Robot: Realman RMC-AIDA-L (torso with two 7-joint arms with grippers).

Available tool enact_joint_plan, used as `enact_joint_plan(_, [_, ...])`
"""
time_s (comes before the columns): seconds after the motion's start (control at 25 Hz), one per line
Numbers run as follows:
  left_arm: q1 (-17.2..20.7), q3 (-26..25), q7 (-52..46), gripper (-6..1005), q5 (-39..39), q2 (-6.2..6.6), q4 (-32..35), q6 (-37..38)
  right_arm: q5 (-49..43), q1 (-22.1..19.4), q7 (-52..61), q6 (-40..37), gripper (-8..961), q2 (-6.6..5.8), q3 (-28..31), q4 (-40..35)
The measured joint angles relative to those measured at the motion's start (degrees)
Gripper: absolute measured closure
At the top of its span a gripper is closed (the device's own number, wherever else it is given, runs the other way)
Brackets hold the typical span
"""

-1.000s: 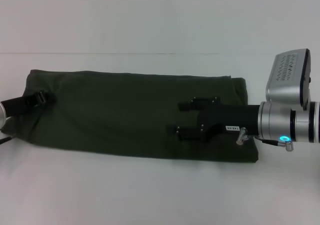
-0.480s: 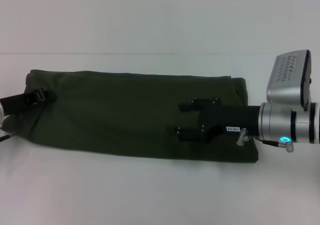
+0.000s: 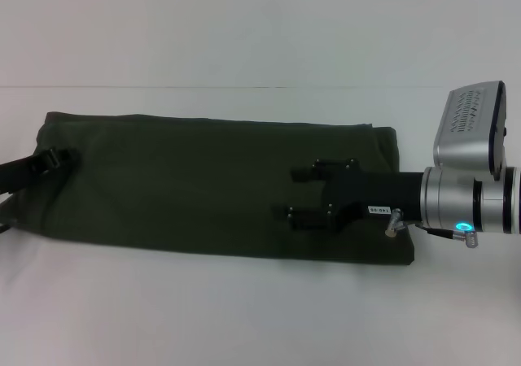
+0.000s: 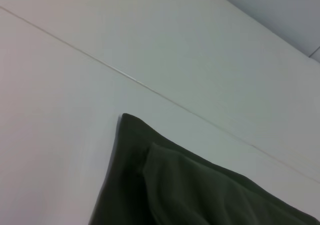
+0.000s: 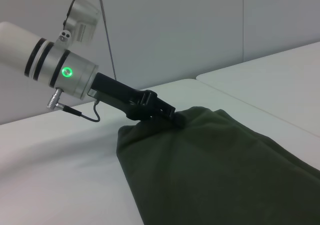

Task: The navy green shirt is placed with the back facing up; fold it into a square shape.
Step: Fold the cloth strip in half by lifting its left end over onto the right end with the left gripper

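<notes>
While the shirt (image 3: 203,187) is spread as a long folded band across the white tabletop (image 3: 244,317), its left end is gripped by the left gripper (image 3: 59,158). The right gripper (image 3: 299,192) is held over the shirt's right part, its fingers spread.

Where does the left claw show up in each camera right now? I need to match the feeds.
Head view: left claw at the picture's left edge, on the left end of the navy green shirt.
Left wrist view: claw not in it; shirt corner only.
Right wrist view: upper left, on the shirt's far end.
Shared landmark: the shirt.
</notes>
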Motion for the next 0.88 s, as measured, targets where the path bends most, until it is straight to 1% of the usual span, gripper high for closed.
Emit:
enact_joint_plan(0.12, [0.1,0.0,0.0,712,-0.7,0.16,0.3,0.4,0.0,0.0,0.0,0.0,165,0.00,0.0,0.0])
enact_joint_plan(0.32, [0.4,-0.1,0.0,605,-3.2,0.91,0.4,0.1,0.2,0.0,0.2,-0.1,166,0.00,0.0,0.1])
enact_joint_plan(0.44, [0.5,-1.2,0.2,541,-3.6,1.16,0.6,-0.8,0.2,0.1,1.2,-0.1,166,0.00,0.1,0.1])
enact_joint_plan(0.52, [0.5,-1.7,0.2,457,-3.6,1.24,0.9,-0.8,0.2,0.1,1.5,-0.1,166,0.00,0.1,0.1])
enact_joint_plan(0.56, [0.7,-2.0,0.1,415,-3.3,1.99,1.4,0.4,0.2,0.1,1.8,-0.1,166,0.00,0.1,0.0])
enact_joint_plan(0.64, [0.7,-2.0,0.0,331,-3.2,2.68,1.4,1.3,0.3,0.1,2.3,-0.1,166,0.00,0.0,-0.1])
enact_joint_plan(0.76, [0.9,-2.0,-0.1,267,-3.2,3.58,1.3,2.6,0.3,0.0,2.7,-0.1,166,0.00,0.1,-0.1])
enact_joint_plan(0.88, [1.4,-2.4,-0.1,267,-3.8,3.60,1.8,3.5,0.3,0.0,2.8,-0.1,166,0.00,0.3,0.2])
